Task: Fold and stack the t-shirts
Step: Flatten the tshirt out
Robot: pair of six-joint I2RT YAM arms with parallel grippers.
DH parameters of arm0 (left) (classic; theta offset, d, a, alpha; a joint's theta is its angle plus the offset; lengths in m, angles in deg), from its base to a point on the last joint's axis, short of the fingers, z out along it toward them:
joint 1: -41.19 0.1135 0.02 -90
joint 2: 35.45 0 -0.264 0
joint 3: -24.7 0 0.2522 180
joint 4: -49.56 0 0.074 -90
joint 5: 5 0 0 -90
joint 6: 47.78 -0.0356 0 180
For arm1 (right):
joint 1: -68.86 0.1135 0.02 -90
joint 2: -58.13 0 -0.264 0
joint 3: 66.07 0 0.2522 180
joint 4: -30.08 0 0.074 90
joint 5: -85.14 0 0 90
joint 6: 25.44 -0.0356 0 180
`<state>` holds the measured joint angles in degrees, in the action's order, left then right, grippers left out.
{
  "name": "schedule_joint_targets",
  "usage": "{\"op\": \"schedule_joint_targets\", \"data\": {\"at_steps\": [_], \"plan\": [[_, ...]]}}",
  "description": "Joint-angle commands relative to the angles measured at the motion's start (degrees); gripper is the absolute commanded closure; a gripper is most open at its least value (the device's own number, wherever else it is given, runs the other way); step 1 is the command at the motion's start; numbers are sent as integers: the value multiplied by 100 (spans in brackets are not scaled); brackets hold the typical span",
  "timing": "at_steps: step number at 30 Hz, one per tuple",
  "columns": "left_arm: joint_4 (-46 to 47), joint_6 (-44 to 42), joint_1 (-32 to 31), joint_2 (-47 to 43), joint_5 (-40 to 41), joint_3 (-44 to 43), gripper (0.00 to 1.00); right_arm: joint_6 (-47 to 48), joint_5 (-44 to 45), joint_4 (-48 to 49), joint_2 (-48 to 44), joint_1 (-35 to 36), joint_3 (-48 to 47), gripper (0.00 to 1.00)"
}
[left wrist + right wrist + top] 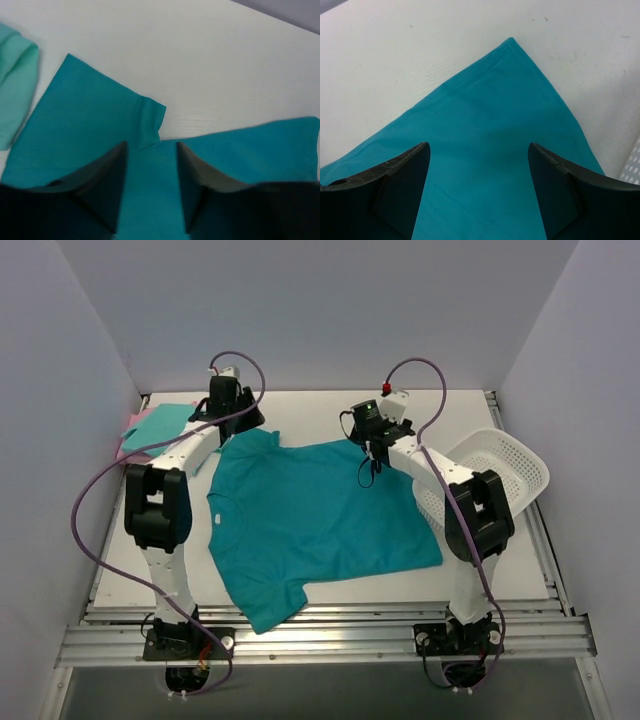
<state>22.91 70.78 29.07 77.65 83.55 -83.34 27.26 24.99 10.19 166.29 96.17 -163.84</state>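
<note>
The darker teal t-shirt [320,515] lies spread flat in the middle of the table, neck to the left and hem to the right. My left gripper [230,422] hovers over its far sleeve [90,125], jaws open, with only flat cloth showing between the fingers [120,175]. Over the shirt's far hem corner [512,50] my right gripper [373,448] stands open wide and holds nothing. A folded light mint-green t-shirt [165,420] lies at the far left on a pale pink one [131,439]; its edge [15,85] shows in the left wrist view.
A white plastic mesh basket [500,465] sits tilted at the table's right edge, beside the right arm. Purple cables loop off both arms. Bare white tabletop [320,410] runs behind the shirt to the back wall.
</note>
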Motion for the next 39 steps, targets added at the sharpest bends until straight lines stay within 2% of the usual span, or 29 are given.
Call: {"op": "schedule_joint_targets", "data": {"at_steps": [1,2,3,4,5,16,19,26,36,39], "plan": [[251,167,78,519,84,33,48,56,30,59,214,-42,42,26],[286,177,87,686,66,6,73,65,39,112,214,-42,86,26],[295,185,87,774,31,-98,87,65,39,138,214,-68,104,26],[278,194,87,845,31,-178,95,74,39,182,214,-77,121,26],[234,203,87,1019,22,-265,97,74,21,209,214,-94,156,27],[-82,98,157,1935,92,-1206,98,65,-163,507,135,-323,279,27],[-267,71,166,2286,93,-1636,98,74,-198,560,126,-402,297,27],[-996,89,210,3419,-39,-3261,98,144,-321,894,258,-604,271,27],[-1392,106,210,4167,4,-4502,98,249,-647,1324,688,-824,201,27],[-806,159,210,3616,22,-3777,98,276,-708,1343,838,-841,148,27]]}}
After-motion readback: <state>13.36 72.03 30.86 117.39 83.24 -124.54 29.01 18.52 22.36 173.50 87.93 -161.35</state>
